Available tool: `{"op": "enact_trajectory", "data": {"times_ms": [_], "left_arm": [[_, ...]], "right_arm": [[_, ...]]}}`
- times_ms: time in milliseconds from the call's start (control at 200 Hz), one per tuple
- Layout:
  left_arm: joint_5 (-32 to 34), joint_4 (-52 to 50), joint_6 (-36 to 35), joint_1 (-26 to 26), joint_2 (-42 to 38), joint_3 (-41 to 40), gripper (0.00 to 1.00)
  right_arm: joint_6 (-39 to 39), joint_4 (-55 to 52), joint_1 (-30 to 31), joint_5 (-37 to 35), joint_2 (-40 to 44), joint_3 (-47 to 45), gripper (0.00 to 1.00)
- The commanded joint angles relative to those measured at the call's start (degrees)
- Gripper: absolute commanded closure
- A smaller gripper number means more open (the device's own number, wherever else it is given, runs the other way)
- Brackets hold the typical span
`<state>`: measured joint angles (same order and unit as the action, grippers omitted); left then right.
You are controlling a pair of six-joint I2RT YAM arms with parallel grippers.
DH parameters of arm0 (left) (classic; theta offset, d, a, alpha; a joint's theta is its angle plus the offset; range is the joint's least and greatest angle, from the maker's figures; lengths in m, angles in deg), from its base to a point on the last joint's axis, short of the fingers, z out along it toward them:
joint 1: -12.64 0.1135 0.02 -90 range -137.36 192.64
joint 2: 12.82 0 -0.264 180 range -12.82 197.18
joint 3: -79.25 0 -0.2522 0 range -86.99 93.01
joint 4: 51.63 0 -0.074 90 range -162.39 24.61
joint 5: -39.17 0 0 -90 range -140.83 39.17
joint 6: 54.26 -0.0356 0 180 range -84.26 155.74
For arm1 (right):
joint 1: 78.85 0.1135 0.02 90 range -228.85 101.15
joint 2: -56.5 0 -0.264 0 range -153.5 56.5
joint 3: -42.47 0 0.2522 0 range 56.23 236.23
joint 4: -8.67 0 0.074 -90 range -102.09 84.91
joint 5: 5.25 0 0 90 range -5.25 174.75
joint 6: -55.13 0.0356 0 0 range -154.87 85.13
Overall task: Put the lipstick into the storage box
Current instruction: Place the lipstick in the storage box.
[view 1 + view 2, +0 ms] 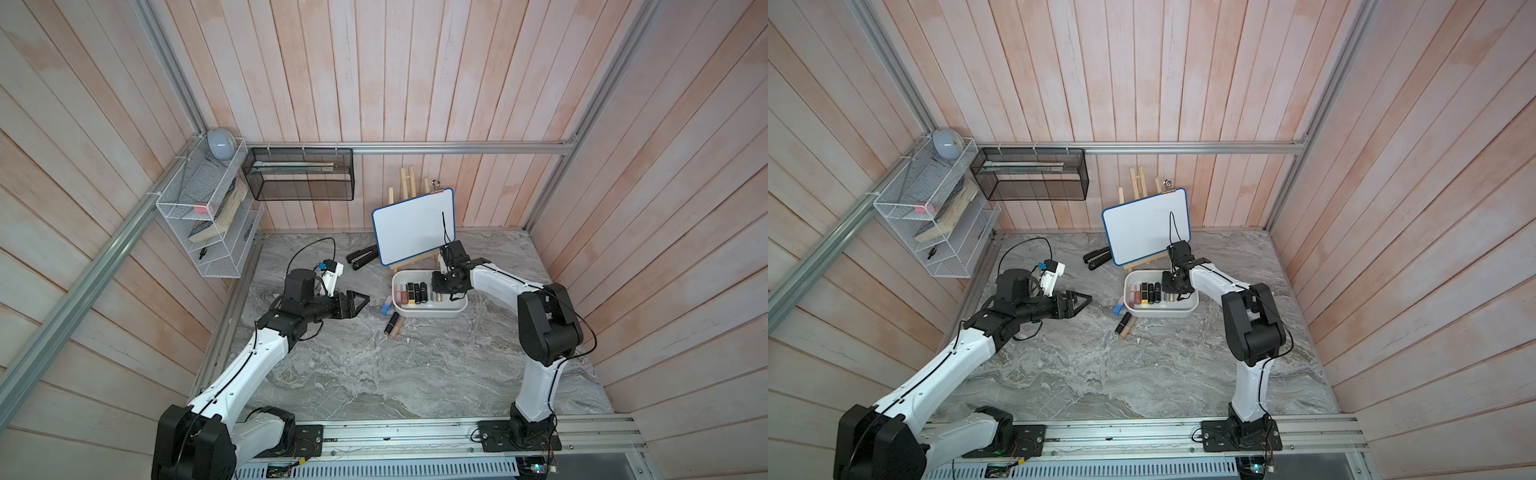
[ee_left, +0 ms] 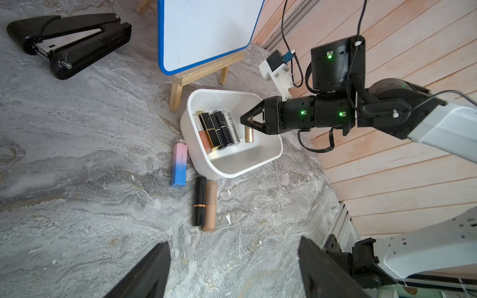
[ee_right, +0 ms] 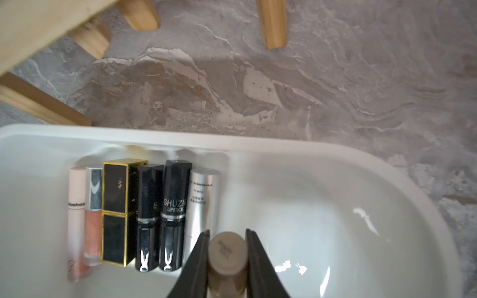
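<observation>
The storage box (image 1: pixel 428 312) is a white tub on the marble table, with several lipsticks (image 3: pixel 149 214) lined up along one side. My right gripper (image 3: pixel 227 234) hangs inside the box, shut on a tan lipstick (image 3: pixel 227 255) held end-down beside that row. In the left wrist view the right gripper (image 2: pixel 244 121) holds the tan lipstick (image 2: pixel 249 134) low in the tub (image 2: pixel 258 161). Three more lie on the table outside the box: a pink-and-blue one (image 2: pixel 178 166), a black one (image 2: pixel 200 201) and a tan one (image 2: pixel 210 206). My left gripper (image 1: pixel 363 300) hovers open and empty to the left of them.
A black stapler (image 1: pixel 361 257) lies behind the left gripper. A whiteboard on a wooden easel (image 1: pixel 413 226) stands right behind the box. A black mesh basket (image 1: pixel 299 174) and a white wire rack (image 1: pixel 208 216) hang on the walls at the back left.
</observation>
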<state>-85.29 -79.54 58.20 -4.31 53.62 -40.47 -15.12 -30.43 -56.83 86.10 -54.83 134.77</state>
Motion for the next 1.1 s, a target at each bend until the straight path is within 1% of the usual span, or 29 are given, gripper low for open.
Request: {"op": "enact_trajectory", "data": {"times_ms": [0, 335, 520, 730, 925, 1095], "left_arm": [[-0.43, 0.74, -0.92, -0.28, 0.84, -1.17, 0.17], [-0.48, 0.72, -0.97, -0.36, 1.53, -1.17, 0.17], [-0.32, 0.53, -1.13, -0.36, 1.44, -1.2, 0.17], [-0.26, 0.44, -1.11, -0.38, 1.2, -1.17, 0.17], [-0.25, 0.42, -1.16, -0.34, 0.55, -1.6, 0.17], [-0.17, 0.1, -1.22, -0.36, 0.21, -1.61, 0.17]], "right_arm": [[-0.81, -0.75, -0.2, -0.28, -1.91, 1.94, 0.83], [-1.22, -0.92, -0.61, 0.57, -5.5, 3.99, 0.81], [-1.12, -0.74, -0.92, 0.85, -6.01, 3.92, 0.74], [-0.98, -0.47, -0.95, 1.64, -5.83, 3.69, 0.72], [-0.68, 0.02, -1.05, 2.51, -5.33, 3.55, 0.66], [-0.55, 0.05, -1.05, 2.93, -4.48, 3.37, 0.65]]}}
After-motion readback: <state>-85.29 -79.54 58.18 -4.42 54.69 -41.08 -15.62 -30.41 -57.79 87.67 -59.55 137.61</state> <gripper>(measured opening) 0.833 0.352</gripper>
